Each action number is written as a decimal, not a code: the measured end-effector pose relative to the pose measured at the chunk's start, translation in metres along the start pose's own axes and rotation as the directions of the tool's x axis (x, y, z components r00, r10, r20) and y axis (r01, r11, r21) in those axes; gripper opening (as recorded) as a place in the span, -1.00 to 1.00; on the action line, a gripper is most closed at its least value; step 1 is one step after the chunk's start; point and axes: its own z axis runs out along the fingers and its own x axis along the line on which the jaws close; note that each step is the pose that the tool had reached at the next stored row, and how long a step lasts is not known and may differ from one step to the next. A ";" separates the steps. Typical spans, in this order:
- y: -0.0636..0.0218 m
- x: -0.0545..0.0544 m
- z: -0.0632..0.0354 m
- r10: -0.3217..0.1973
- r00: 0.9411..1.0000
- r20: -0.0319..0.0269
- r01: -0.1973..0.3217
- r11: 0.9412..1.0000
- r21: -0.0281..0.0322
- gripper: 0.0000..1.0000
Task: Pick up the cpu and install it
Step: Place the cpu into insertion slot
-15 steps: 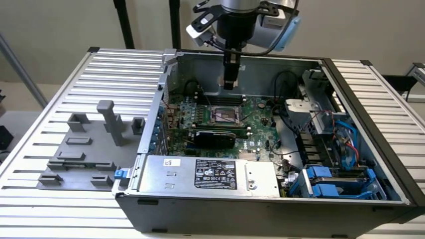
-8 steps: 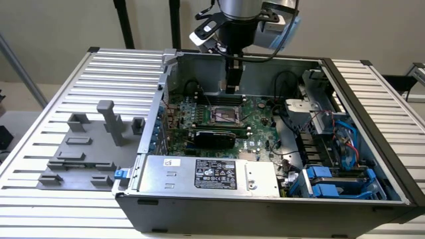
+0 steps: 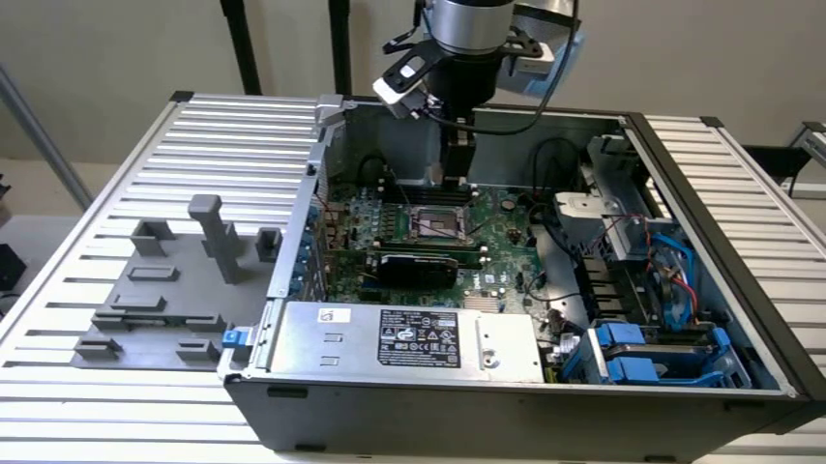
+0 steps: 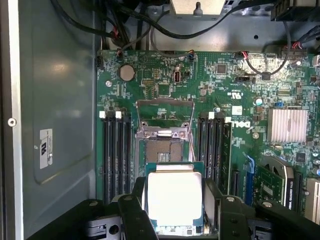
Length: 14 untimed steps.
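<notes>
A plain beige wall (image 3: 722, 58) was seen behind the scene, evenly and softly lit. Two black poles (image 3: 242, 48) were set upright before it. The foreground was taken up by a table (image 3: 193, 135) made of ribbed, silvery metal slats. A pale floor (image 3: 33, 198) was glimpsed past the table's edge on the exterior view's left.
</notes>
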 end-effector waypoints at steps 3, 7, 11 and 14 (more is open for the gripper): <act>0.0000 0.000 0.0055 -0.004 1.000 0.000 0.004 1.000 0.000 0.09; -0.0001 0.000 0.0128 -0.005 1.000 0.000 0.005 1.000 0.000 0.09; -0.0001 0.003 0.0200 -0.005 1.000 0.000 0.005 1.000 0.000 0.09; -0.0002 0.005 0.0257 -0.005 1.000 0.000 0.005 1.000 0.000 0.09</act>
